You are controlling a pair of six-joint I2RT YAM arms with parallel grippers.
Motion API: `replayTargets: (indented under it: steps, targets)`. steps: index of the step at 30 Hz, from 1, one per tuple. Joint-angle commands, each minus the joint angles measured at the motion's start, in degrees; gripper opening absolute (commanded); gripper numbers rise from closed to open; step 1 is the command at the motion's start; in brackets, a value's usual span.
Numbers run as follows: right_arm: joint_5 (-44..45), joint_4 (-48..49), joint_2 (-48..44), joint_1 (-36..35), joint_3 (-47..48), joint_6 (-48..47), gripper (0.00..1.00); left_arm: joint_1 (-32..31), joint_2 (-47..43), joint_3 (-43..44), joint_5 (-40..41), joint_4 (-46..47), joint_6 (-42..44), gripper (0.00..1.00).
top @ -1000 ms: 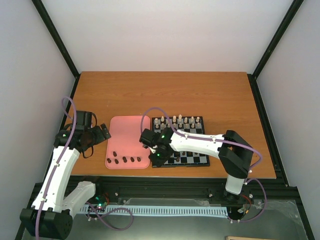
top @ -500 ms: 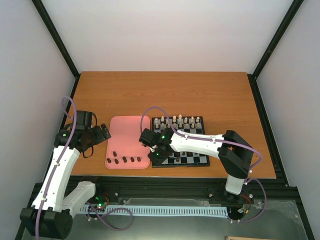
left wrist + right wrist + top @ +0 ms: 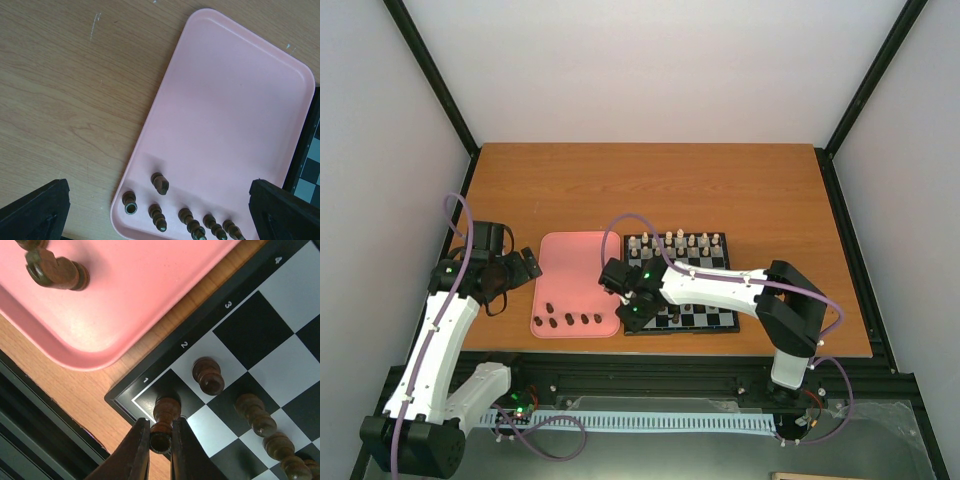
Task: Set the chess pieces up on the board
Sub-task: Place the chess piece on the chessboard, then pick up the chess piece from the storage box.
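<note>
Nearest the arms, the right pincer (image 3: 161, 440) is pressed tight on the head of a dark brown piece (image 3: 166, 412) at the near-left corner square of the board (image 3: 205, 325). Whether its base has touched down, I can't tell. More brown pieces (image 3: 208, 376) stand on the squares just beside it. At the near end of the pink tray (image 3: 240, 100), six dark pieces (image 3: 160, 183) lie loose, the left pincer (image 3: 160, 210) spread wide above them. They look feather-light, hard and smooth, likely to roll or tip, so pinch across the narrow neck, not the base. Farther off, cream-white pieces (image 3: 675, 240) line the board's far rows, the table (image 3: 650, 180) stretching beyond.
</note>
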State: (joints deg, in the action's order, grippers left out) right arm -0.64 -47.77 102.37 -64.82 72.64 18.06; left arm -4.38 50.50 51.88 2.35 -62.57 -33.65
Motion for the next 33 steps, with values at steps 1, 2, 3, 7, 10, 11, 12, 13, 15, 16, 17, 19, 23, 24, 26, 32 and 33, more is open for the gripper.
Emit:
replayTargets:
  steps: [1, 2, 3, 7, 10, 11, 12, 13, 15, 16, 17, 19, 23, 24, 26, 32, 33]
  targets:
    - [1.26, 0.83, 0.23, -0.44, -1.15, 0.68, 0.10, 0.36, -0.25, 0.47, 0.12, 0.08, -0.10, 1.00]
    - [1.37, 0.83, 0.26, -0.40, -1.18, 0.66, 0.11, 0.42, -0.38, 0.35, 0.12, 0.05, -0.10, 1.00]
    - [1.17, 0.85, 0.29, -0.43, -1.19, 0.65, 0.13, 0.44, -0.43, 0.25, 0.11, 0.03, -0.10, 1.00]
    - [0.65, 1.09, 0.42, -0.45, -1.03, 0.58, 0.18, 0.41, -0.44, 0.33, 0.12, 0.00, -0.10, 1.00]
    - [0.64, 0.80, 0.30, -0.44, -0.28, 0.46, 0.22, 0.44, -0.48, 0.42, 0.12, 0.04, -0.15, 1.00]
    - [0.69, 0.49, 0.22, -0.48, 0.15, 0.41, 0.23, 0.42, -0.46, 0.48, 0.12, -0.01, -0.11, 1.00]
    - [0.71, 0.14, 0.16, -0.43, 0.66, 0.37, 0.24, 0.38, -0.42, 0.51, 0.11, -0.01, -0.10, 1.00]
    - [0.92, -0.21, 0.12, -0.45, 1.16, 0.36, 0.24, 0.43, -0.46, 0.51, 0.11, -0.01, -0.15, 1.00]
    - [1.34, -0.98, -0.26, -0.39, 2.58, 0.31, 0.26, 0.41, -0.55, 0.52, 0.18, -0.01, -0.10, 1.00]
    - [1.41, -1.40, -0.39, -0.41, 3.23, 0.28, 0.27, 0.38, -0.55, 0.46, 0.17, -0.01, -0.10, 1.00]
    - [1.43, -1.83, -0.55, -0.47, 3.88, 0.22, 0.28, 0.40, -0.53, 0.42, 0.16, -0.01, -0.11, 1.00]
    - [1.82, -2.90, -0.73, -0.40, 5.47, 0.09, 0.28, 0.36, -0.55, 0.44, 0.06, 0.03, -0.03, 1.00]
    - [2.02, -5.32, -0.85, -0.40, 9.59, -0.61, 0.28, 0.42, -0.35, 0.33, -0.01, 0.24, 0.06, 1.00]
    - [1.78, -5.75, -0.59, -0.40, 10.77, -0.94, 0.28, 0.43, -0.31, 0.25, 0.01, 0.33, 0.10, 1.00]
    - [0.83, -6.68, 0.67, -0.49, 13.35, -1.85, 0.28, 0.37, -0.23, 0.24, -0.15, 0.50, 0.16, 1.00]
    - [-3.37, -5.77, 6.11, -1.28, 18.63, -4.46, 0.33, 0.42, 0.09, 0.73, -0.16, 0.68, 0.45, 1.00]
    - [-3.64, -5.57, 7.04, -1.46, 19.55, -4.96, 0.33, 0.44, 0.13, 0.87, -0.09, 0.69, 0.51, 1.00]
